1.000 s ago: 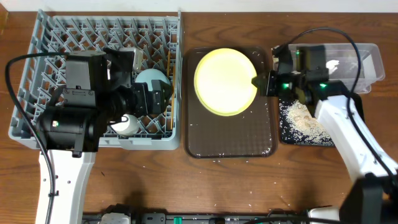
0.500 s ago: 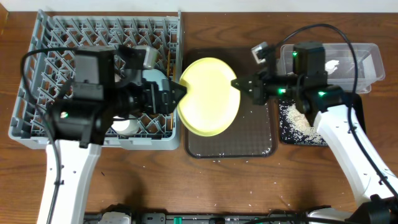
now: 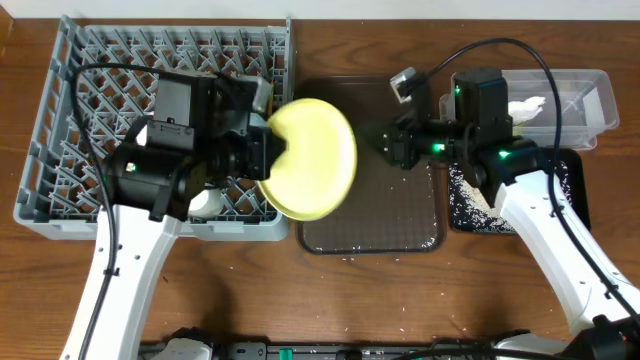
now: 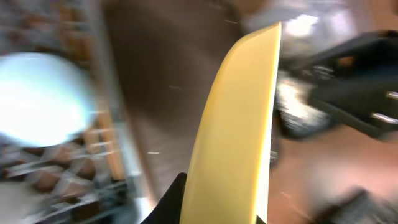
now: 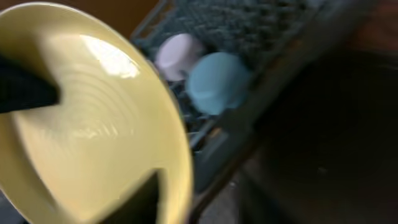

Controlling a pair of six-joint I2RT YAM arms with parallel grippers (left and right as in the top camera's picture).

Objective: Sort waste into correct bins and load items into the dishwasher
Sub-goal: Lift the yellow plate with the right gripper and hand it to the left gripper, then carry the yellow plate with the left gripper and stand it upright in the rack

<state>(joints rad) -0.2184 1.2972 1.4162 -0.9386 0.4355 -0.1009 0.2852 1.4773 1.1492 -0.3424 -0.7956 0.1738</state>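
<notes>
At the far left of the wooden tabletop (image 3: 250, 290) sat the large square grey plastic dish rack (image 3: 110, 55), its pegs upright. A light blue bowl (image 5: 217, 82) lay in it near the right-hand side, and a small white rounded vessel (image 3: 207, 203) sat by its front edge (cup or bowl, the overhead view did not show which).

The left hand (image 3: 277, 155) reached out over the rack's right side and was clamped on the left rim of the round yellow plate (image 3: 315, 160). The plate hung tilted in the air, part over the rack's edge and part over the dark brown rectangular serving tray (image 3: 380, 215). In the left wrist view it showed nearly edge-on.

Right of the plate, over the brown tray, the right hand (image 3: 392, 145) hovered with its fingers apart, clear of the plate's right rim and holding nothing.

Further right lay the shallow glossy black rectangular tray (image 3: 462, 215), sprinkled with loose white rice-like scraps (image 3: 465, 185). Behind it stood the clear plastic rectangular tub (image 3: 590, 100), with a crumpled white paper napkin (image 3: 527, 105) inside.
</notes>
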